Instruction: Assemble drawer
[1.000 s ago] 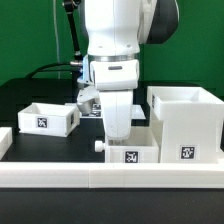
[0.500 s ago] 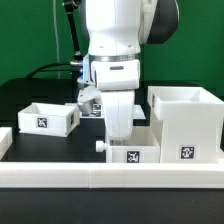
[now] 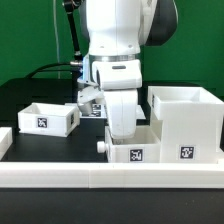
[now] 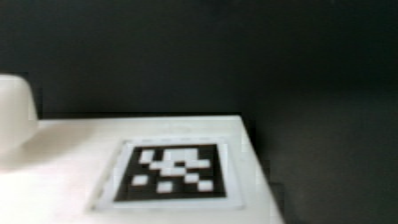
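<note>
Gripper (image 3: 119,134) is down at the middle tray (image 3: 133,152), the small open-top one at the front of the exterior view. You can't really see the fingertips, because the white hand and the tray's front wall cover them. The jaws are pinched down to almost nothing, so call it closed. Whether they're nipping the tray's thin wall or just sitting closed inside it, you can't tell from either camera.

Where the drawer bits are: the middle tray sits just behind the long low rail (image 3: 60,172). Its knob (image 3: 100,146) sticks out toward the exterior view's left, and there's a front tag (image 3: 134,156) on the face toward the camera. Right beside it on the exterior view's right, touching or as good as, is the big boxy housing (image 3: 185,115). It's upright with an open top, and its housing tag (image 3: 187,153) is low on the front. The left tray (image 3: 45,117) is off on the exterior view's left, well apart from the middle one, sitting flat on the black table (image 3: 20,95) (its tag faces the camera too).

Wrist view is blurry. You get a close-up tag (image 4: 173,172) on a white surface with dark behind it, plus a rounded white blob (image 4: 15,115) at the edge that you can't identify.
</note>
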`<state>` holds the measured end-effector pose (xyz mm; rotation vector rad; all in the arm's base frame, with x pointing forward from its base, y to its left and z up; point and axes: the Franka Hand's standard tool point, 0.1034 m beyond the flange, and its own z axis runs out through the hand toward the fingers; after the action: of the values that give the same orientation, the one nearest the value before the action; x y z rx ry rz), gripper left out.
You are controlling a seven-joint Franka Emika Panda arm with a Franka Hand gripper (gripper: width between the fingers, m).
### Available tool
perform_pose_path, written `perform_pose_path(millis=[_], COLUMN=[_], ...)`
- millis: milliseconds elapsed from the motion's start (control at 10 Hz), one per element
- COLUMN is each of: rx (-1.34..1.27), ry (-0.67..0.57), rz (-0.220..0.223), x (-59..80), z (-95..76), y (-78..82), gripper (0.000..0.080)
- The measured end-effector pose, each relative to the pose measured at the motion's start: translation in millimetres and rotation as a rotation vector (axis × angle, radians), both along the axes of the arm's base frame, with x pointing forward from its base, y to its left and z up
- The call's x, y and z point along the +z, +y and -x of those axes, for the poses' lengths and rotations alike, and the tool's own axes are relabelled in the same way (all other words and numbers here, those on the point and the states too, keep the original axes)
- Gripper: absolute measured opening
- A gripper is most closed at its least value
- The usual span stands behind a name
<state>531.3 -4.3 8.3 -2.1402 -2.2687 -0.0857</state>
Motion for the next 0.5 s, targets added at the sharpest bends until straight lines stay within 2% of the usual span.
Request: perform_pose_path(millis=[500], rx=[-0.075], ry=[-0.001], rz=[0.002], x=[0.6], z=[-6.0], y=[-0.1], gripper=[0.0042])
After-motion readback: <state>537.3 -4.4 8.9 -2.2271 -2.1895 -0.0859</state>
